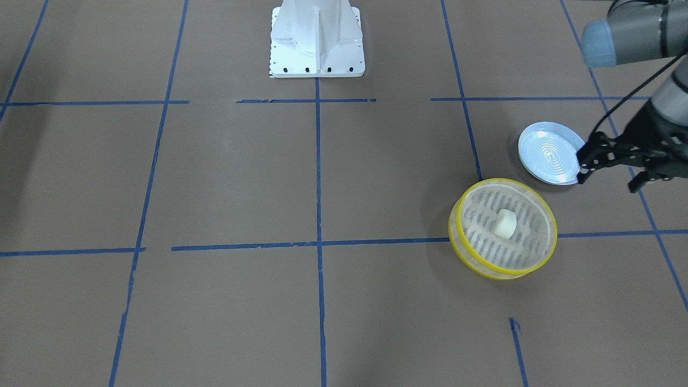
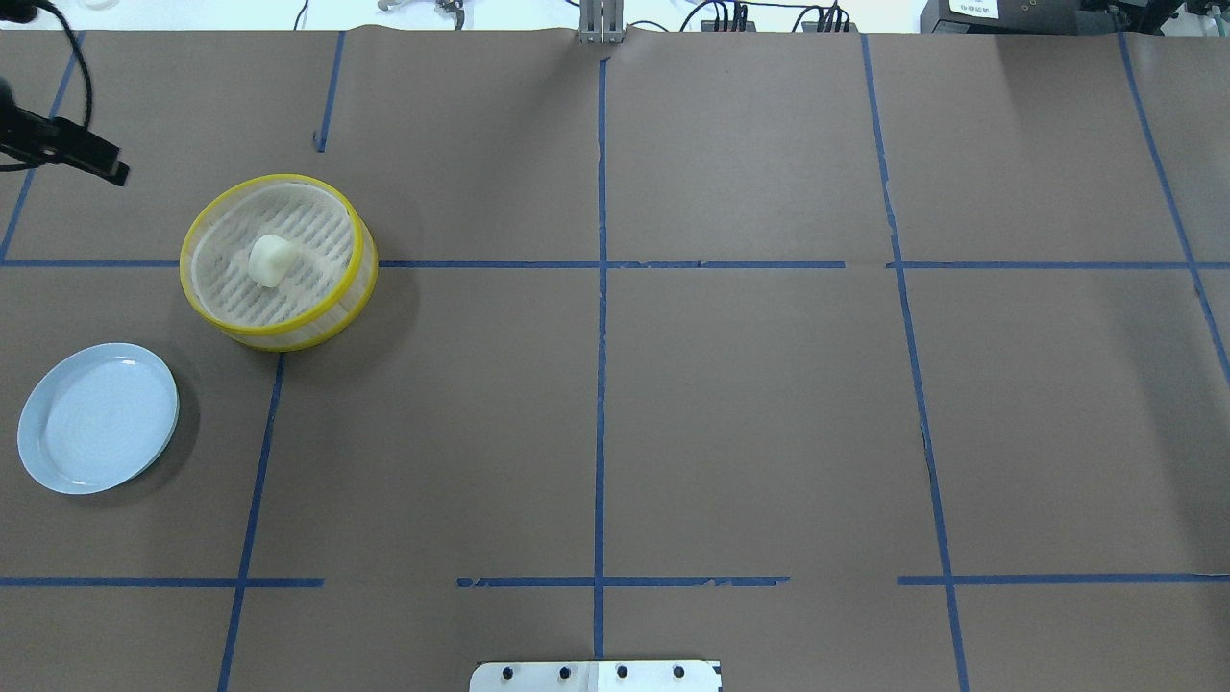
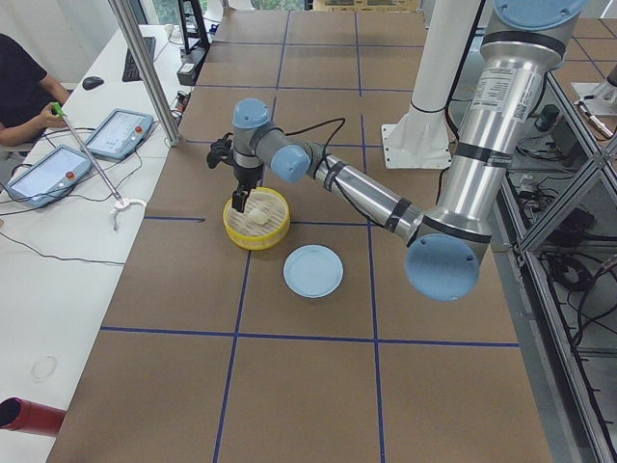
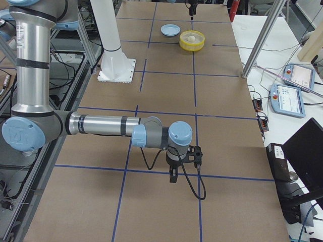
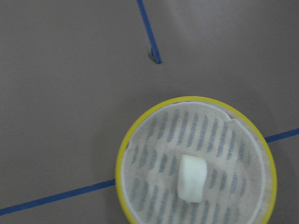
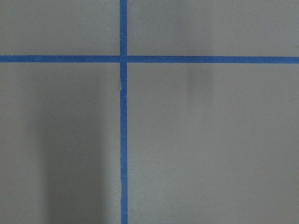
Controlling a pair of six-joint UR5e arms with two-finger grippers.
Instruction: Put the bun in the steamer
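a: where is the small cream-white blocky bun (image 2: 269,259) found?

b: it is seen lying on the slotted pale base of the round, shallow, yellow-rimmed steamer (image 2: 279,336) with the translucent whitish wall. it rests near the middle and is not touched by the wall or by either gripper.

a: and how is the steamer placed?

b: it is set upright on the brown paper-covered table (image 2: 750,404), across one of the blue tape lines (image 2: 601,384), on the robot's left side. a pale blue ridged round plate (image 2: 96,418) is laid near it, closer to the robot, with a strip of bare table between the two.

a: what is shown of the left gripper (image 1: 607,183)?

b: it is held raised above the table, close to the steamer and plate. its black fingers (image 1: 583,166) are spread apart and nothing is gripped between them. from its wrist camera the steamer and bun are looked down upon.

a: and the right gripper (image 4: 184,169)?

b: it is seen only from the side camera, well apart from the steamer, at the table's other end and low over a crossing of tape lines. its jaws are parted. the white metal mount base (image 1: 317,48) is seen bolted at the table's middle edge
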